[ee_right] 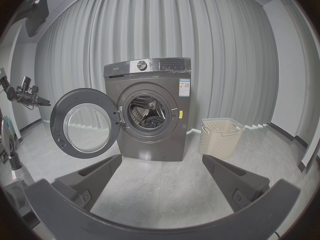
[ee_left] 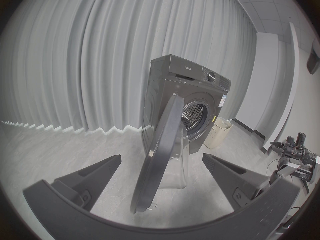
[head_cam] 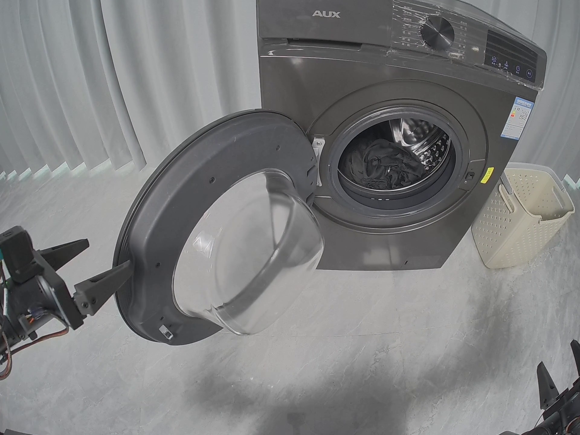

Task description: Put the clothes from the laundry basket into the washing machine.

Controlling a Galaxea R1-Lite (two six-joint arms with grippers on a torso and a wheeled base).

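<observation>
Spread wide and empty, the left gripper (head_cam: 109, 255) is held at the near left, one finger tip at the outer rim of the open door (head_cam: 181, 170); contact cannot be told. Beyond it, dark clothes (head_cam: 380, 165) are seen inside the drum (head_cam: 423, 137) of the washing machine (head_cam: 386, 67), and no garment is seen in the laundry basket (head_cam: 524, 225) just beside the machine on the right. Loading is judged done, so shutting the door seems the step in hand: the rim should be pushed far from the hinge (head_cam: 318, 161), along its arc, until it is latched, with cloth kept inside the drum. The right gripper (ee_right: 160, 157) is held low at the near right, likewise open and empty.
</observation>
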